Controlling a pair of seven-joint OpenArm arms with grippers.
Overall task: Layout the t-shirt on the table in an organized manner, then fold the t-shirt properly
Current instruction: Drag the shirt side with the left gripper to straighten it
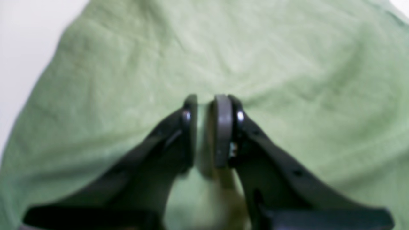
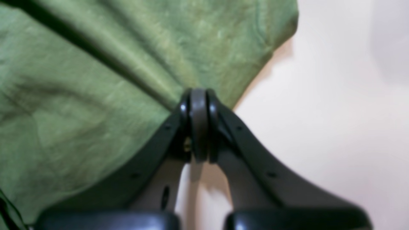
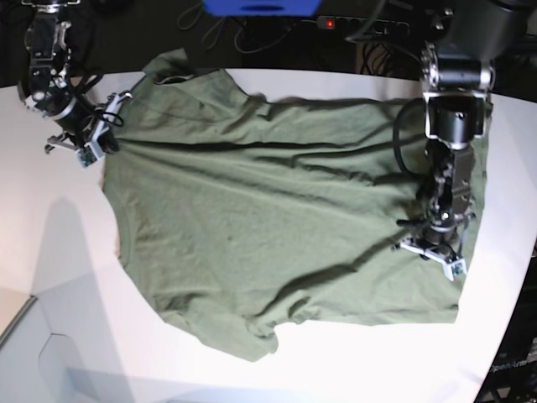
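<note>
One t-shirt (image 3: pixel 277 227), one desk (image 3: pixel 75 277), two arms, each ending in one tool. No containers are in view.

The t-shirt is olive green and lies spread over the middle of the white desk, wrinkled, with long creases running across it. In the base view its body stretches from the upper left to the right side, one sleeve juts toward the near edge of the desk at the bottom, and another part bunches at the top left.

The left tool (image 1: pixel 204 127) is on the right of the base view (image 3: pixel 435 252), its arm coming down steeply from above so that the tool points down onto the cloth near the shirt's right border. In the left wrist view its two pads stand a narrow gap apart over the green cloth (it is not yet pinching the t-shirt).

The right tool (image 2: pixel 198 124) is at the upper left of the base view (image 3: pixel 99 134), its arm reaching in low from the far left corner. In the right wrist view its pads are pressed together right at the shirt's edge, with cloth fanning out tight from the tips; bare desk shows to the right of it.
</note>
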